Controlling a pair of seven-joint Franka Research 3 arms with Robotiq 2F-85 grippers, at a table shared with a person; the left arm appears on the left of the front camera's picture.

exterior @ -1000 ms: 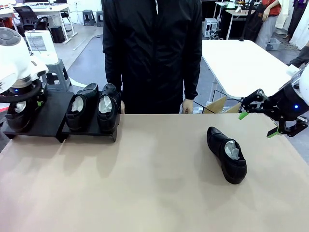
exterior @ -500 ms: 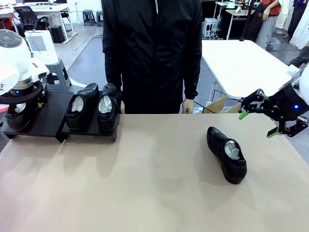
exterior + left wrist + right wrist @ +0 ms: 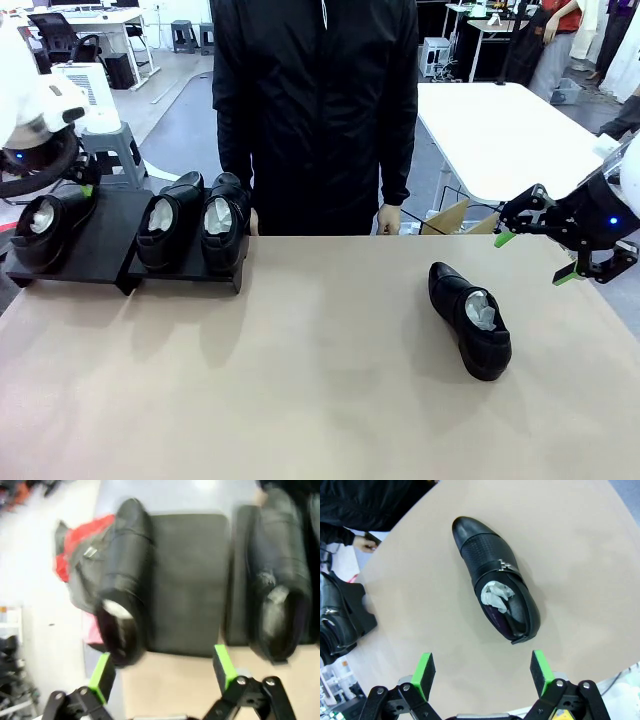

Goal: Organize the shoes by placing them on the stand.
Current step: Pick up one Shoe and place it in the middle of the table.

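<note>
Three shoes on the stand; fourth shoe loose on the surface. Both hands, left and right, fingers apart, empty. We fear the glossy leather slipping from a shallow pinch.

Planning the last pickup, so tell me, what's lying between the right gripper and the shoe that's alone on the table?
Nothing: in the right wrist view, only bare tan tabletop separates the open right gripper from the lone shoe.

Grey floor, white tables, stools
</note>
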